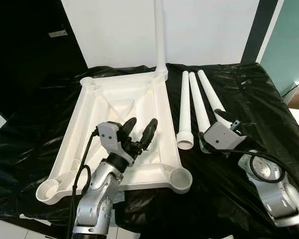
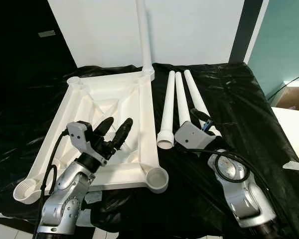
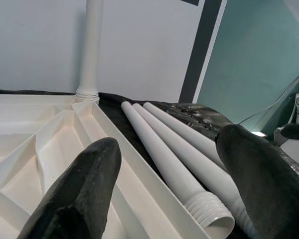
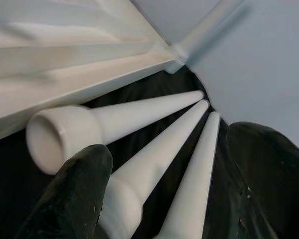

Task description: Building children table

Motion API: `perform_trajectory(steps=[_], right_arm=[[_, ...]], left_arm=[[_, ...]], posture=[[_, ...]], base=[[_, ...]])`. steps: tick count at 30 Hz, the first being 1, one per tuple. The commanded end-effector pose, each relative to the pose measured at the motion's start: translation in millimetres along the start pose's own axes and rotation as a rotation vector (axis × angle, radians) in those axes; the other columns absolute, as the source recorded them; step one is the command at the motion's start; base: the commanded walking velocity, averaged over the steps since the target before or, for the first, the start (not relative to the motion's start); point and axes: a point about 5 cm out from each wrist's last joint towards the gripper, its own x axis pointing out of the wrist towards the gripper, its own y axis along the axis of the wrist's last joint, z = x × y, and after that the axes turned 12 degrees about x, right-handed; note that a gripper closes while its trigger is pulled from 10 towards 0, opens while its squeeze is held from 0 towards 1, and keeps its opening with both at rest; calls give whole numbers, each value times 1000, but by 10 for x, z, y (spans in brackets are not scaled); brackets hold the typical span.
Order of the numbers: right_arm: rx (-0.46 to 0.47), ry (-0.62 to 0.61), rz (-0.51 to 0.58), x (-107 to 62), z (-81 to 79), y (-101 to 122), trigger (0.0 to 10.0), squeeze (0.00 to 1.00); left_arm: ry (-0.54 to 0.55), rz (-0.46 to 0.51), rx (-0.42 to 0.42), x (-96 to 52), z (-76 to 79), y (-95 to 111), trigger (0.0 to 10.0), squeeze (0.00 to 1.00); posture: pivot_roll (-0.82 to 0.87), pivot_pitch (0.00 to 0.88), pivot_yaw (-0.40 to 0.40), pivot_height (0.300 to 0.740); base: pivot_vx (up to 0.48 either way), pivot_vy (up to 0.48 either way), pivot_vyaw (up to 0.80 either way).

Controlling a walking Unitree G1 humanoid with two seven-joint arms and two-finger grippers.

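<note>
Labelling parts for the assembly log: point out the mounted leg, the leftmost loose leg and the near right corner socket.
mounted leg (image 1: 160, 35), left eye view, on its upright shaft.
leftmost loose leg (image 1: 184, 107), left eye view, mid-shaft.
near right corner socket (image 1: 181, 180), left eye view, on its round rim.

Black plastic sheeting (image 1: 249, 99) covers the surface before a white wall (image 1: 214, 30).

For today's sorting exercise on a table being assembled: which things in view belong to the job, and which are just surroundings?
Belongs to the job:
- upturned white tabletop
- fitted leg, upright in the far corner socket
- three loose legs beside it
- left gripper, open over the tabletop
- right gripper at the loose legs

Just surroundings:
- black sheet
- white wall
</note>
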Motion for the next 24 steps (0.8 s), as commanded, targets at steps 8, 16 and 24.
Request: perform_trajectory(steps=[8,16,24], right_arm=[[4,143,-88,-163,-73,32,10000,0],[-52,110,-210,-225,122,-96,10000,0],[-73,135,-205,-20,13,-115,10000,0]], left_arm=[[-7,-55,-4,-23,13,-90,10000,0],[-13,-76,-4,-47,16,-132,10000,0],[-21,-75,4,-12,18,-130,10000,0]], posture=[[-49,0,94,740],[-64,0,95,740],[-48,0,92,740]], base=[[0,0,0],[0,0,0],[0,0,0]])
